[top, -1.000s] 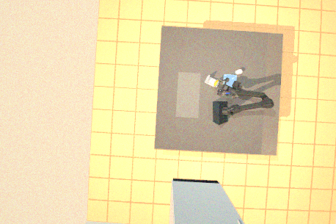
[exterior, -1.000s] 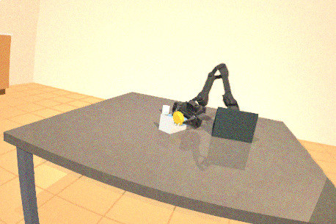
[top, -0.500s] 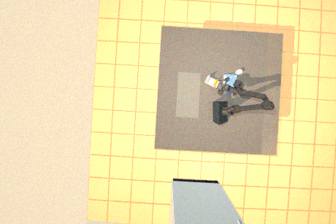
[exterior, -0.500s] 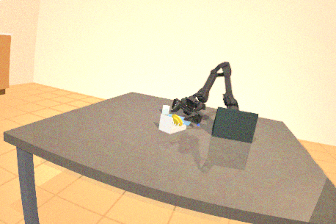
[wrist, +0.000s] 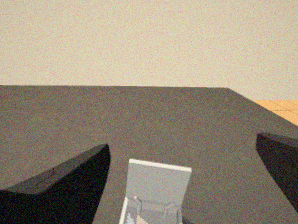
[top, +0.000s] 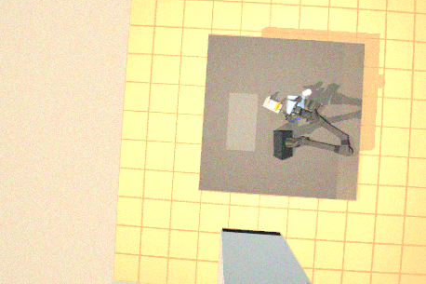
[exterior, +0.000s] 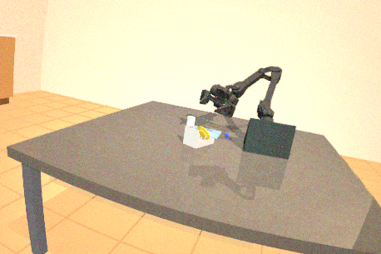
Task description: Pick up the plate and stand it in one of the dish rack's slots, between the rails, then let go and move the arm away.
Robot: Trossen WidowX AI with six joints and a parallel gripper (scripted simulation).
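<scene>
Plate (exterior: 203, 133) stood in the rack (exterior: 195, 139); your gripper (exterior: 210, 98) hung above with jaws open, holding nothing, so you wanted a straight retreat, well off the rim.

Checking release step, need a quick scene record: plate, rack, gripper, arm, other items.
plate: yellow plate standing upright in the rack
rack: white dish rack on the grey table
gripper: gripper open, holding nothing, raised above the rack
arm: bent over the table, behind the rack
other: dark box right of the rack; small white cup behind it
</scene>
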